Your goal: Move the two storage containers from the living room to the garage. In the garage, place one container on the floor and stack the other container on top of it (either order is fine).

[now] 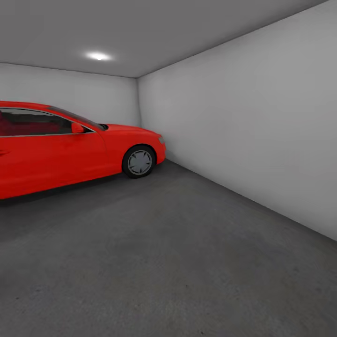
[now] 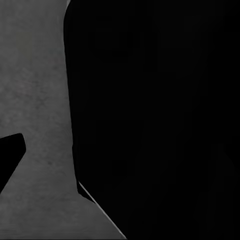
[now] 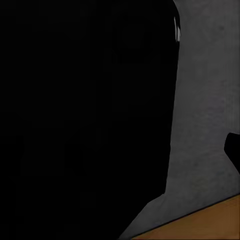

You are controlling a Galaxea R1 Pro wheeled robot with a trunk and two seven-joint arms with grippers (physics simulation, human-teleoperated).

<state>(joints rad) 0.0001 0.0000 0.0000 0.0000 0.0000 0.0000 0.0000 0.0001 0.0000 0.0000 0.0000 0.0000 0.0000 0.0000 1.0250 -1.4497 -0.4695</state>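
I am in the garage, facing its dark grey concrete floor (image 1: 178,262). The two storage containers are out of view in the head view. In the right wrist view an orange-brown strip (image 3: 200,226) lies at the frame's edge over the floor (image 3: 205,100); I cannot tell whether it is a container. One dark fingertip (image 3: 234,150) of the right gripper pokes in there. The left wrist view has a single black fingertip (image 2: 11,152) over the floor (image 2: 35,90). Both wrist views are largely blocked by a black mass (image 2: 160,120), so neither gripper's state can be read.
A red car (image 1: 56,150) stands at the left, its front wheel (image 1: 139,162) near the far corner. A pale grey wall (image 1: 243,140) runs along the right side. Open concrete stretches ahead between car and wall.
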